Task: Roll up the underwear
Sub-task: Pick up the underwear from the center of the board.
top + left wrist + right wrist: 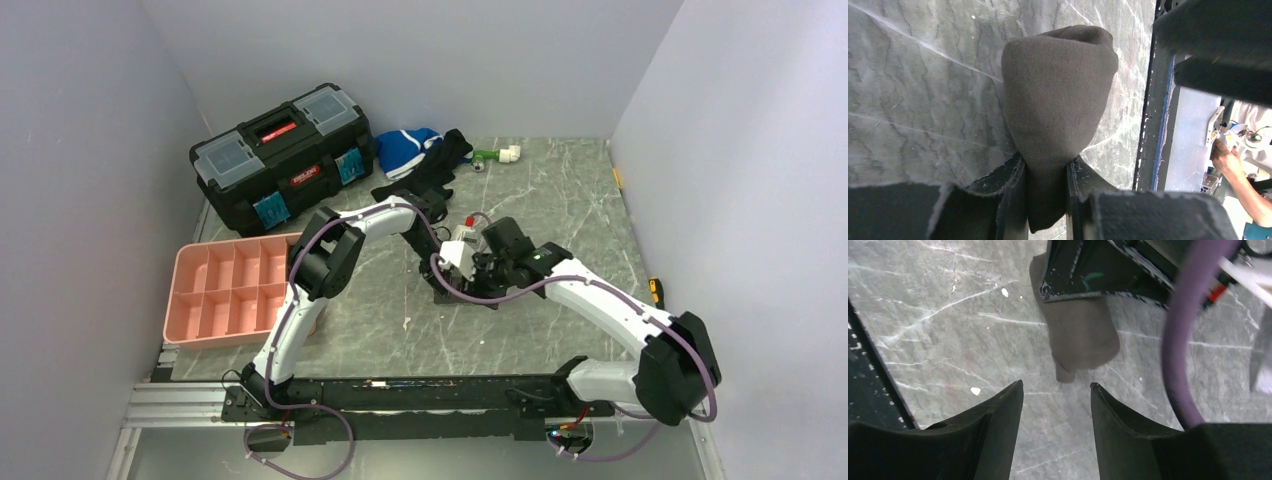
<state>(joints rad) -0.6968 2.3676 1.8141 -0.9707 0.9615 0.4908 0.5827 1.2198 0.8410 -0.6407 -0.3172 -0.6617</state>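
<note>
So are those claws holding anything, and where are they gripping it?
The left gripper pinches the underwear by the narrow end of its bundle. The right gripper is open and holds nothing.

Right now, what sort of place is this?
Probably a robot test cell: plain white walls enclose a grey marbled table holding a black toolbox and a pink compartment tray.

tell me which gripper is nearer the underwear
Left. The left gripper is shut on the underwear, clamping a fold of the fabric. The right gripper is open and empty, facing the bundle from a short way off and not touching it.
</note>
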